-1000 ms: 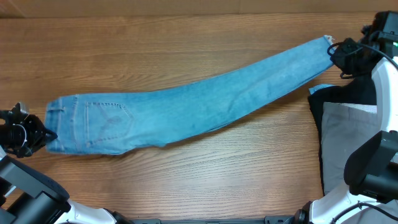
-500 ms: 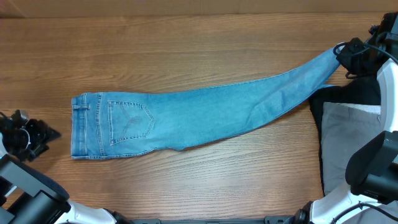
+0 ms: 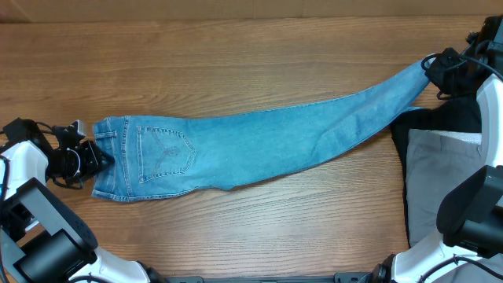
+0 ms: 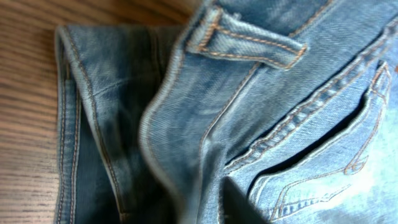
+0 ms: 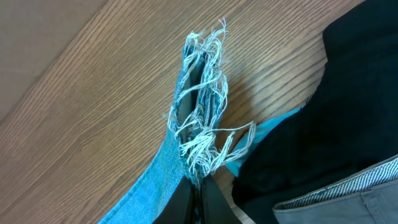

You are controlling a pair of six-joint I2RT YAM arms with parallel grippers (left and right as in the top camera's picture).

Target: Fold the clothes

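Two garments sit at the near right of the tabletop (image 3: 236, 63): a grey garment (image 3: 440, 185) lying on a black garment (image 3: 440, 118). Left of them, the light blue jeans (image 3: 259, 145) stretch flat across the wood, waistband at the left, back pocket (image 3: 163, 151) facing up. The left fingers (image 3: 100, 156) are at the waistband edge. The left wrist view shows mostly denim and a belt loop (image 4: 249, 43), so I cannot tell whether they are open or closed. The leg slants away to the far right, where the right fingers (image 3: 432, 69) are closed on the frayed hem (image 5: 202, 112) — its loose threads stick out above the tabletop.
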